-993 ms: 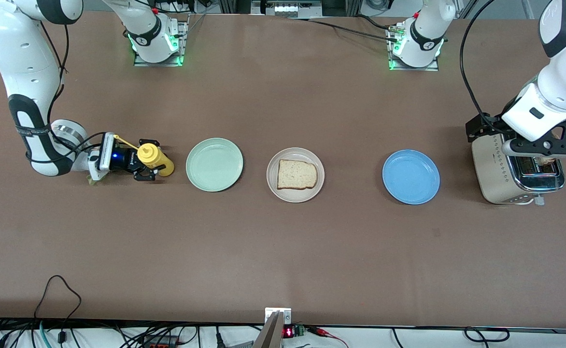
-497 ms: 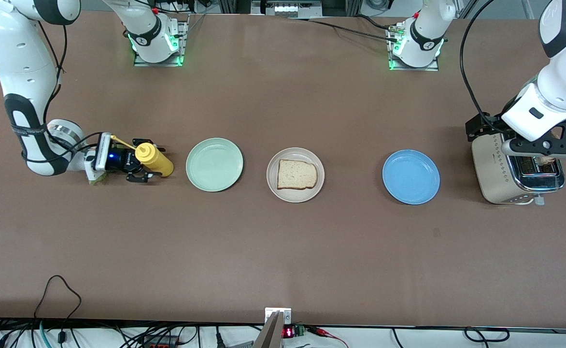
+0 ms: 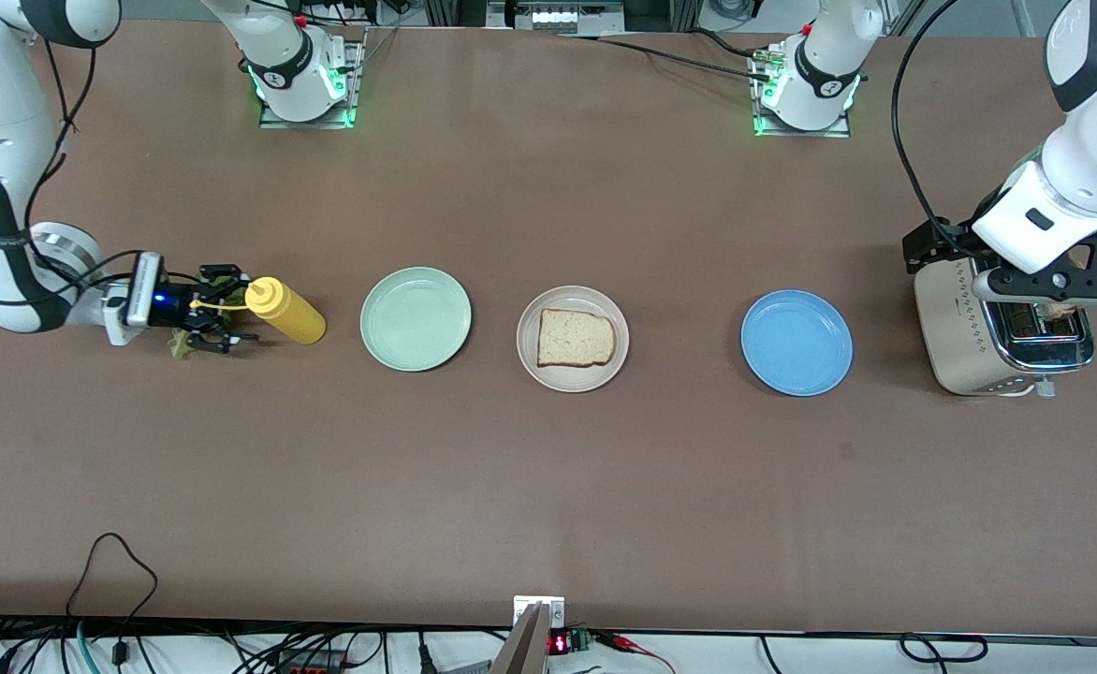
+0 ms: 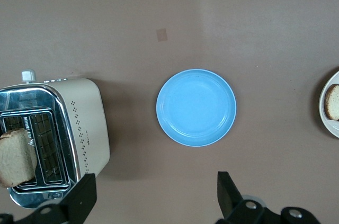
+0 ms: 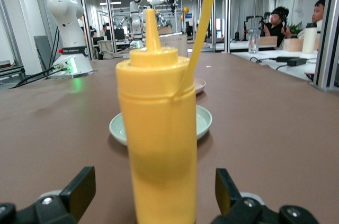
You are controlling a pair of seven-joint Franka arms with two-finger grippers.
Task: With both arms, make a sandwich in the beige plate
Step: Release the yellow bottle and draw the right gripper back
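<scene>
Brown table (image 3: 548, 487), no legible labels, left gripper (image 3: 1054, 285) apart over toaster (image 3: 979, 346), right gripper (image 3: 216, 321) apart beside yellow bottle (image 3: 286, 314)

Even, bright overhead light; the brown table (image 3: 548, 468) shows no glare. Soft short shadows sit under the plates and toaster (image 3: 998, 328). Green lamps glow at both bases. In the right wrist view the yellow bottle (image 5: 161, 144) is slightly blurred; ceiling strips shine.

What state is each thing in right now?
Right gripper: open, just clear of the bottle.
Bottle: upright, cap off.
Left gripper: open, over the toaster.
Toaster: one bread slice sticking up.
Beige plate: one slice on it.
Green plate: empty.
Blue plate: empty.
</scene>
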